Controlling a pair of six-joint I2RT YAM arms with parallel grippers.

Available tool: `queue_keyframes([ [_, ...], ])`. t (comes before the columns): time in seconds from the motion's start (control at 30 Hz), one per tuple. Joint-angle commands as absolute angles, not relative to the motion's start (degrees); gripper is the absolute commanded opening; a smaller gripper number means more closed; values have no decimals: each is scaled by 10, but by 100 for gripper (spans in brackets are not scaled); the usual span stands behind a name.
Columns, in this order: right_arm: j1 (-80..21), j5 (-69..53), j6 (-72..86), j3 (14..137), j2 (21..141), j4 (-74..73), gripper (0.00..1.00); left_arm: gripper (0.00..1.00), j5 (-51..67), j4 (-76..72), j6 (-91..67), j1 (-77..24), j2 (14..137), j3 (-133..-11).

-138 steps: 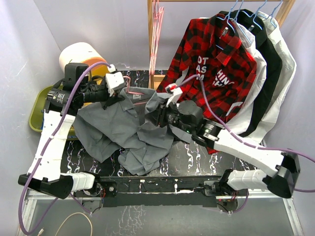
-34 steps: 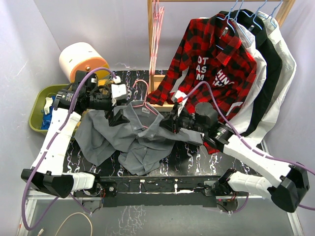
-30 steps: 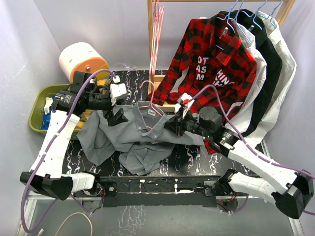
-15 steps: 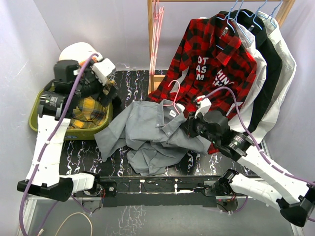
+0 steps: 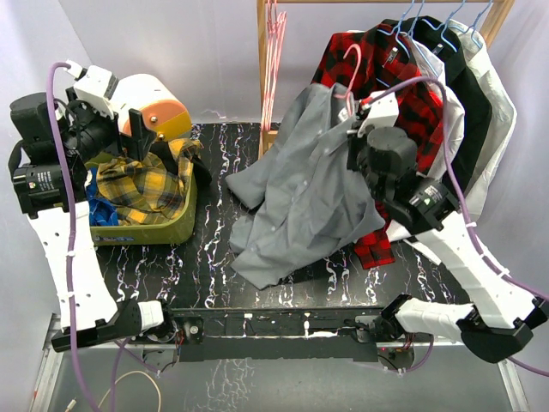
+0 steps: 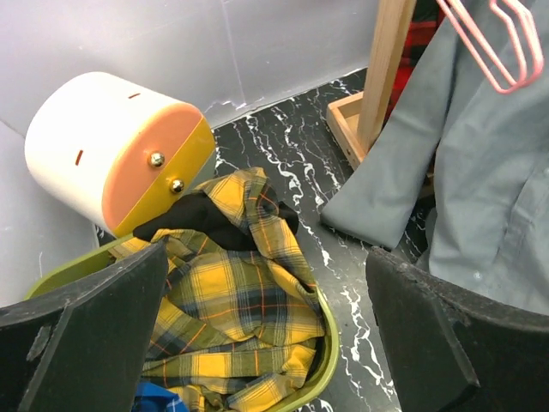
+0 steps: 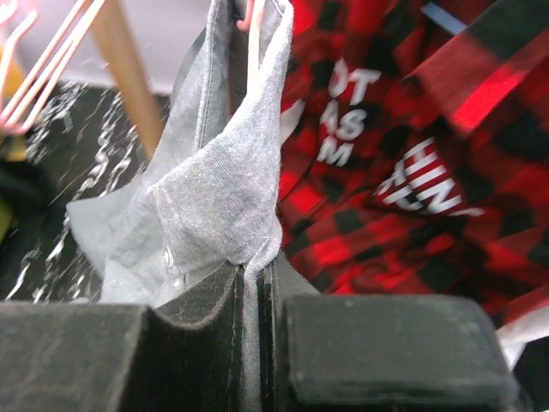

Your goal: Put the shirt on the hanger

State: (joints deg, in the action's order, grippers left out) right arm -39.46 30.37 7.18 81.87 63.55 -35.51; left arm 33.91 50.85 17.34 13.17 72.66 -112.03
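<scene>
The grey shirt (image 5: 313,184) hangs off the table, its hem trailing on the black marble top (image 5: 214,257). The pink hanger (image 5: 348,53) sits inside its collar, hook sticking up in front of the rack clothes. My right gripper (image 5: 353,137) is raised at the collar. In the right wrist view it (image 7: 255,279) is shut on a fold of grey shirt (image 7: 219,184), and a pink hanger wire (image 7: 254,17) shows above. My left gripper (image 5: 144,130) is open and empty, high above the green bin. In the left wrist view it (image 6: 266,330) frames the bin, with the shirt (image 6: 489,180) to the right.
A green bin (image 5: 187,225) at the left holds a yellow plaid shirt (image 5: 141,184). A white and orange cylinder (image 5: 153,101) stands behind it. The wooden rack post (image 5: 268,94) carries spare pink hangers (image 5: 273,34). The red-black plaid shirt (image 5: 420,103) and other clothes hang at the right.
My right gripper has lifted the shirt and hanger from the table up and right toward the rack. My left gripper has drawn back left and upward over the bin.
</scene>
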Motion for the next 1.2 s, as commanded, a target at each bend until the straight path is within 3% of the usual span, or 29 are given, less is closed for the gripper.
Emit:
queue_keyframes([
  [0.0, -332, 323, -14, 907, 681, -311, 8, 97, 286, 476, 127, 139, 707, -1097],
  [0.53, -243, 229, -67, 1132, 840, -248, 8, 97, -16, 544, 28, 139, 781, -1029],
  [0.83, -200, 189, -52, 1198, 902, -237, 8, 97, -53, 531, 1, 139, 765, -1009],
  [1.17, -178, 150, -19, 1148, 905, -241, 8, 97, -42, 505, 2, 139, 747, -983],
])
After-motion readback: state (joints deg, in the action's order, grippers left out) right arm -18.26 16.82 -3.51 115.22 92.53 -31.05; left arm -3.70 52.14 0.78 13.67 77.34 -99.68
